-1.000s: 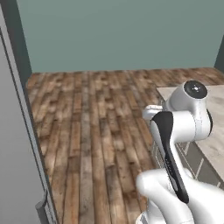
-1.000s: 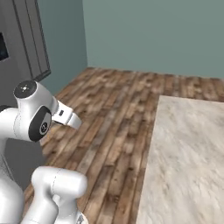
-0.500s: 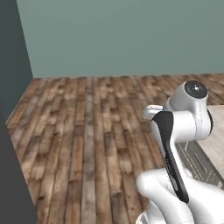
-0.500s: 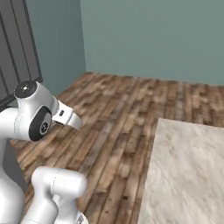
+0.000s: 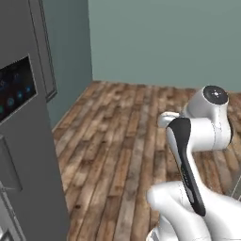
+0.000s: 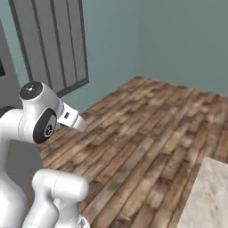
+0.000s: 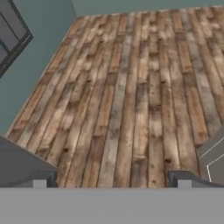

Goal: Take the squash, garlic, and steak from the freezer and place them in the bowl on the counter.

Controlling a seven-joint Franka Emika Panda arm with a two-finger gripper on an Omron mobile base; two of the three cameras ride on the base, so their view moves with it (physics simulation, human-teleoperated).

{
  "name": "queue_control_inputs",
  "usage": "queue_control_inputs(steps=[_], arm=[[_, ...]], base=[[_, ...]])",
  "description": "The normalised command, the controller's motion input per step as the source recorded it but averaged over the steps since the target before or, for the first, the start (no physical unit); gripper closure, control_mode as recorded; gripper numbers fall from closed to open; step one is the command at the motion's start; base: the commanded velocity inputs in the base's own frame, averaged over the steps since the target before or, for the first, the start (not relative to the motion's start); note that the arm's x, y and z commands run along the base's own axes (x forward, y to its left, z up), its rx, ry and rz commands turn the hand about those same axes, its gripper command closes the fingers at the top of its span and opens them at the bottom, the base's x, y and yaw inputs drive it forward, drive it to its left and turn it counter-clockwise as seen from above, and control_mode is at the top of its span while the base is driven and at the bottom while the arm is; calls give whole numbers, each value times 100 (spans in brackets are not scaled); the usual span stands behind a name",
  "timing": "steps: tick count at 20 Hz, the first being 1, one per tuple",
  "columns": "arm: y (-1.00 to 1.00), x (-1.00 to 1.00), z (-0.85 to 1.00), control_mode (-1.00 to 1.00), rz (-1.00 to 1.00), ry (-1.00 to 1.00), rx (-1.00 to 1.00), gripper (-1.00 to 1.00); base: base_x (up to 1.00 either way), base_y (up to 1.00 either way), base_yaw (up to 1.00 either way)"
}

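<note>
The grey freezer fills the left of the left base view, with its dark dispenser panel facing me. My gripper is open in the hand view; its two fingertips stand wide apart over bare wooden floor with nothing between them. A corner of the beige counter shows at the lower right of the right base view. The squash, garlic, steak and bowl are out of view. My arm is folded close above the base.
Wooden plank floor stretches ahead to teal walls. A dark slatted panel stands against the left wall and also shows as the slatted panel in the hand view. Part of the freezer's grey body shows low on the left.
The whole scene has swung as the base turned: the freezer front with its dispenser panel has come into the left view and the counter has slid off to the right. The gripper stays open.
</note>
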Motion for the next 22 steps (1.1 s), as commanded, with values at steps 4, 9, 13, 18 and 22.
queue_control_inputs(steps=[4, 9, 13, 18, 22], arm=[[0, 0, 0, 100, 0, 0, 0, -100], [0, 0, 0, 100, 0, 0, 0, -100], [0, 0, 0, 100, 0, 0, 0, -100], [0, 0, 0, 100, 0, 0, 0, -100], [0, 0, 0, 100, 0, 0, 0, -100]], base=[[-23, 74, 76], [-21, 39, 66], [0, 0, 54], [71, -49, 31], [87, -33, 28]])
